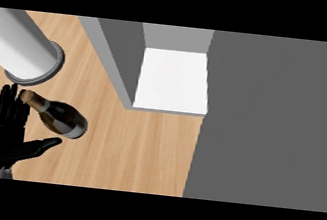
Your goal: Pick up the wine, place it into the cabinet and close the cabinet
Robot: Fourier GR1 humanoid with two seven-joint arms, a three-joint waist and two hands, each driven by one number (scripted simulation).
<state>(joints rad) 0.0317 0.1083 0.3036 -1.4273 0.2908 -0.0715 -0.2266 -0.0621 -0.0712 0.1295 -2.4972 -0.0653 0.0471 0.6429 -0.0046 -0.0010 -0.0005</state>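
The wine bottle [60, 116] is dark with a tan foil top and stands on the wooden counter [140, 150] at the left. In this steep view its neck points up and left. My left hand [1, 138] is open just left of it, fingers straight and pointing away from me, thumb stretched out below the bottle's base. The bottle's top shows right against my fingertips; I cannot tell whether they touch. The cabinet [119, 62] stands behind and to the right, its white inner shelf [173, 80] exposed. My right hand does not show.
A broad dark grey panel [276, 124], seemingly the open cabinet door, fills the right side. A large pale grey cylinder [17, 44] with a ringed end lies over the counter's far left, just above the bottle.
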